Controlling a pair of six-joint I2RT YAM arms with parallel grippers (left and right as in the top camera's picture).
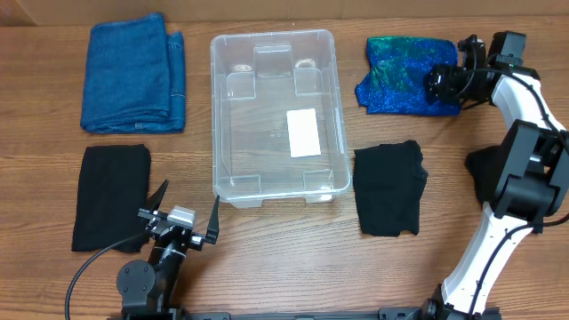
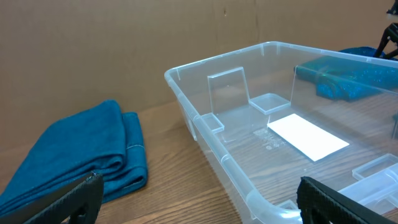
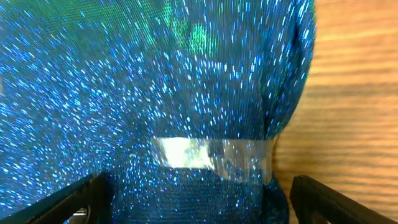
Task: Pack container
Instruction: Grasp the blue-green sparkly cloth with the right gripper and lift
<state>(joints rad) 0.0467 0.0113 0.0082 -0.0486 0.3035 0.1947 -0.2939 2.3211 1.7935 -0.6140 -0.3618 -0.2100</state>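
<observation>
**Empty container in the middle of the table, both grippers open**

The container stands upright in the middle of the table, with its long side running away from the robot. It is clear plastic, and nothing lies inside it. A white label sits on its base, a little to the right of the centre.

Five cloths lie around it on the wood, none of them touching it. A blue towel is at the far left, folded in thick layers. A black cloth lies flat at the near left. A second black cloth lies just beside the near right corner of the container, and a third lies partly under the right arm. A glittery blue-green cloth is at the far right; in the right wrist view a strip of clear tape crosses it.

The left gripper is raised at the near edge of the table, between the near left black cloth and the container. Its jaws stand wide apart and hold nothing. Its camera looks over the near left corner of the container toward the blue towel.

The right gripper is at the right end of the glittery cloth. Its jaws are also wide apart, and one finger shows over the cloth, the other over the wood beside it. I cannot tell whether they touch the cloth
</observation>
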